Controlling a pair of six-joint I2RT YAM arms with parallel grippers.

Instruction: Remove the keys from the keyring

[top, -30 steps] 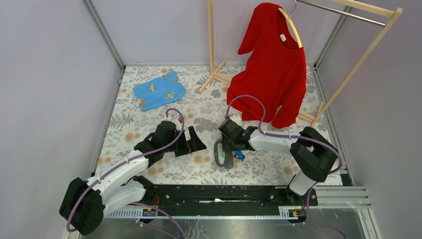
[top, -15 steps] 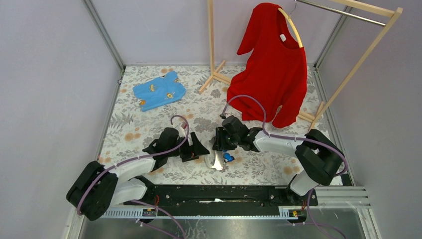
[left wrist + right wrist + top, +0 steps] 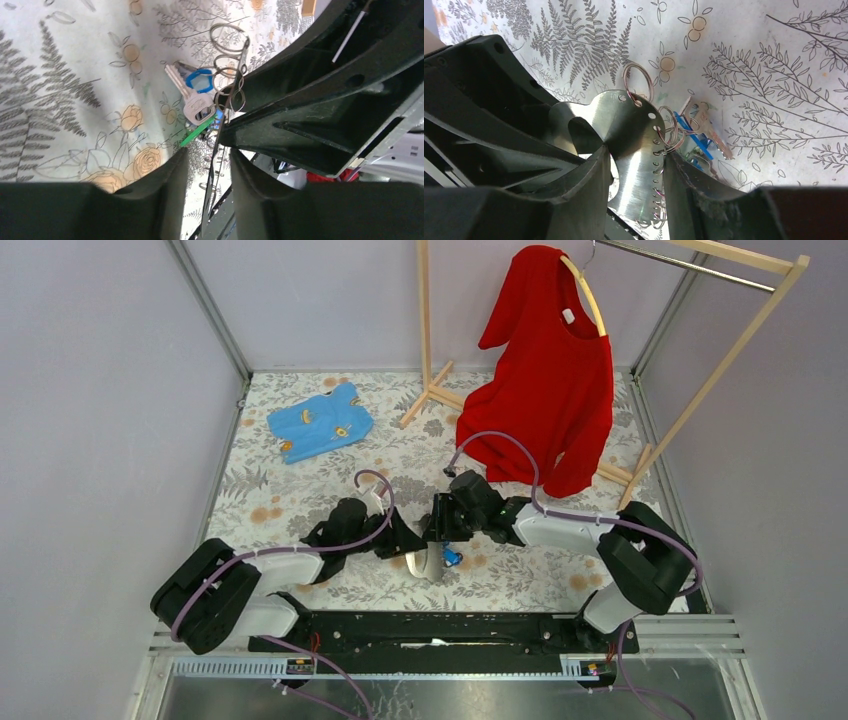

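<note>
fingers (image 3: 584, 182) of your right gripper (image 3: 636, 152) are clenched on the shiny metal plate (image 3: 624, 115), lower centre of the right wrist view. your left gripper (image 3: 209, 152) straddles the plate's thin edge; whether it pinches cannot be told. the keys (image 3: 196, 97) sit on rings (image 3: 227, 75) at the plate's edge, mid-frame.

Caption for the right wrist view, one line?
Right gripper grips a shiny perforated metal plate; blue-headed keys attached along its edge, floral tablecloth behind.
</note>
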